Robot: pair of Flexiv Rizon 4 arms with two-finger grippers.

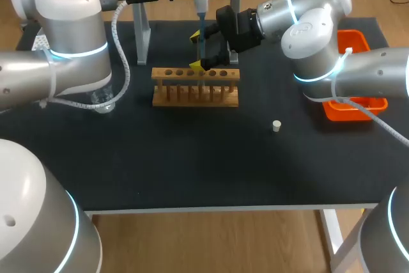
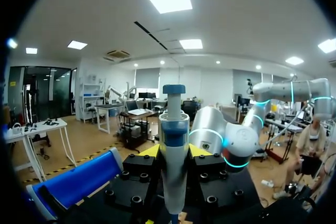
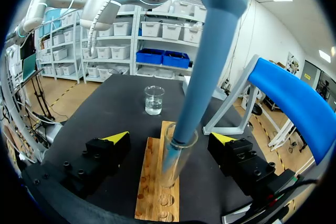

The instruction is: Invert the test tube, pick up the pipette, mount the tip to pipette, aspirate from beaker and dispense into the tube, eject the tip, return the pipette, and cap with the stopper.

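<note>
Glass beaker (image 3: 154, 99) stands on the black bench (image 1: 192, 158), straight ahead of the right end effector (image 3: 170, 138), past the far end of the rack (image 3: 155, 192). In the head view it's partly hidden behind the left arm.

Left end effector (image 2: 174, 153) is high above the rack, fingers pinching the pipette (image 2: 173, 129) from both sides, w/ the pipette upright btwn the yellow tips. Blue stand (image 2: 79, 179) is just beside it.

Pipette's blue tip (image 3: 207, 66) points down from the left end effector, its thin end inside the mouth of the test tube (image 3: 176, 156). Tube stands upright, mouth up, in a hole of the wooden rack.

Right end effector is level w/ the tube, fingers spread wide. The tube is btwn them but neither finger touches it.

White stopper (image 1: 276, 126) lies on bare bench, well apart from the right end effector, on the near side of the rack. Orange tray (image 1: 353, 108) sits under the right arm.
</note>
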